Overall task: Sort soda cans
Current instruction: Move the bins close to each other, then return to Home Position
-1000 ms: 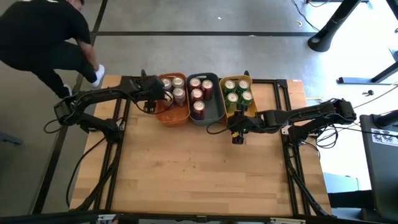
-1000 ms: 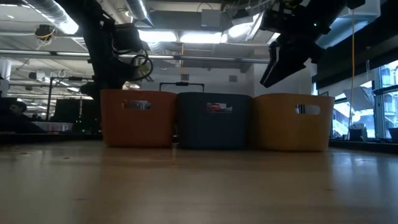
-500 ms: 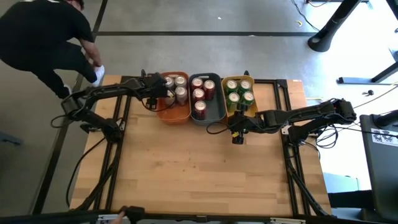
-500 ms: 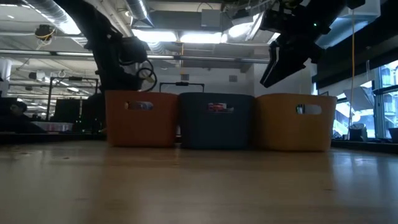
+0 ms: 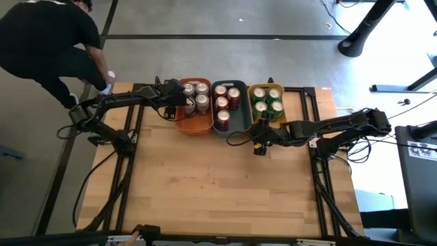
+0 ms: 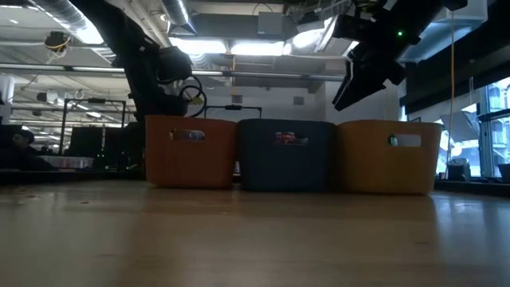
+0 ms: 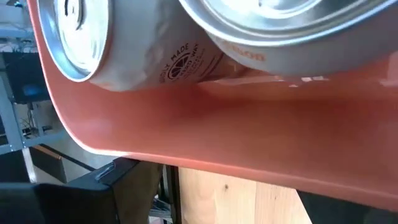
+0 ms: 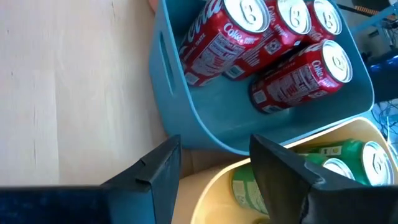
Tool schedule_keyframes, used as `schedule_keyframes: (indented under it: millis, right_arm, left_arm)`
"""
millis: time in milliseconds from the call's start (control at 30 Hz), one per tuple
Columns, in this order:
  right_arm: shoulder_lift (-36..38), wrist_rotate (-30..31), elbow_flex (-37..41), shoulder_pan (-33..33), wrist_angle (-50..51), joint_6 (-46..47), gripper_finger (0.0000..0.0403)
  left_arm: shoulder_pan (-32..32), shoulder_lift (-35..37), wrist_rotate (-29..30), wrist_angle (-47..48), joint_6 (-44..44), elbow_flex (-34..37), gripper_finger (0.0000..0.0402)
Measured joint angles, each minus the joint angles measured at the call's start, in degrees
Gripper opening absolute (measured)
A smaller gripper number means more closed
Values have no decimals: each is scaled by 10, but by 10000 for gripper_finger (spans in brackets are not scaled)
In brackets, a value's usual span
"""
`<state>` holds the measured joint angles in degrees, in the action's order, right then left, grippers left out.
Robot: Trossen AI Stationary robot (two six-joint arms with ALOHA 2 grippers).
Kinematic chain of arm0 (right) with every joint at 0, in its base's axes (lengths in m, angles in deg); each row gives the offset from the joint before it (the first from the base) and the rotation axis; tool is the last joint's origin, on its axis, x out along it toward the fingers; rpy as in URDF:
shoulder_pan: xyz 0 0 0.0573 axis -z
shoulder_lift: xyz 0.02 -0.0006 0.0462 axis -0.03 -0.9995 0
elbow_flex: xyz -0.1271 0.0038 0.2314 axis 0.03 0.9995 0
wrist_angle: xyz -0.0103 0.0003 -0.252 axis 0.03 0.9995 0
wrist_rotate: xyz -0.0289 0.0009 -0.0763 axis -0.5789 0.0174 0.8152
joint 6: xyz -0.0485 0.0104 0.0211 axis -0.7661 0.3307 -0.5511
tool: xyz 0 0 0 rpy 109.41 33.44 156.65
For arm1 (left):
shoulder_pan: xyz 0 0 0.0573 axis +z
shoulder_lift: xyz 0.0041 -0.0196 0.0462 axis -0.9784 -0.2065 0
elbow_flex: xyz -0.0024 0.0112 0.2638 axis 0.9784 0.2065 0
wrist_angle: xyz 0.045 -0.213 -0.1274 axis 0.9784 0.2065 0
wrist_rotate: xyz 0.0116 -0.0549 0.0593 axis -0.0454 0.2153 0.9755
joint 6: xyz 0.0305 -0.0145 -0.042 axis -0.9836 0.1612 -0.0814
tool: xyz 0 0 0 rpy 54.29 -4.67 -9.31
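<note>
The right gripper (image 5: pixel 260 145) is held just in front of the yellow bin (image 5: pixel 254 120); in the right wrist view its two dark fingers (image 8: pixel 283 165) are seen spread apart, with nothing between them. The left gripper (image 5: pixel 172 104) is pressed against the outer side of the orange bin (image 5: pixel 193 126); its fingers are parted.

The soda cans are sorted into three smooth, round-cornered plastic bins set touching in a row at the far edge of the wooden table (image 5: pixel 205 184). Silver-grey cans (image 5: pixel 196 96) are stood in the orange bin, red cans (image 5: pixel 226 102) in the blue-grey bin (image 5: pixel 238 121), and green cans (image 5: pixel 267 100) in the yellow bin. All are cylinders with shiny metal tops.

Both dark arms are stretched inward from the table's sides, bent at the elbow. A person (image 5: pixel 48 44) in dark clothing is bent over beyond the table's far left corner.
</note>
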<state>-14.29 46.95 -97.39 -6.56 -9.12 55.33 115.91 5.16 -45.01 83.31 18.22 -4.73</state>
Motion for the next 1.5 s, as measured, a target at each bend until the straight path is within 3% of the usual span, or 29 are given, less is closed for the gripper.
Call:
schedule_keyframes:
  millis: [333,700,833,933,1067,1167,1400,1500]
  right_arm:
    - [28,6,0,0,-12,10,190]
    - [99,-52,-1,0,-49,12,190]
    - [99,-81,-1,0,-68,12,190]
    - [99,-104,-1,0,-91,12,190]
    - [103,-121,-1,0,-134,12,183]
    - [109,-141,-2,4,-157,12,155]
    - [126,-263,0,41,-159,42,46]
    - [137,-278,8,43,-169,47,8]
  left_arm:
    - [-14,30,43,67,90,-1,320]
    - [-60,169,46,125,189,-2,320]
    - [-79,228,9,145,261,-2,320]
    - [-94,266,-76,148,338,-2,308]
    - [-116,305,-191,116,422,-2,258]
    - [-144,327,-240,79,449,-2,198]
    - [-239,369,-267,-19,465,14,32]
    - [-278,396,-272,-92,474,50,9]
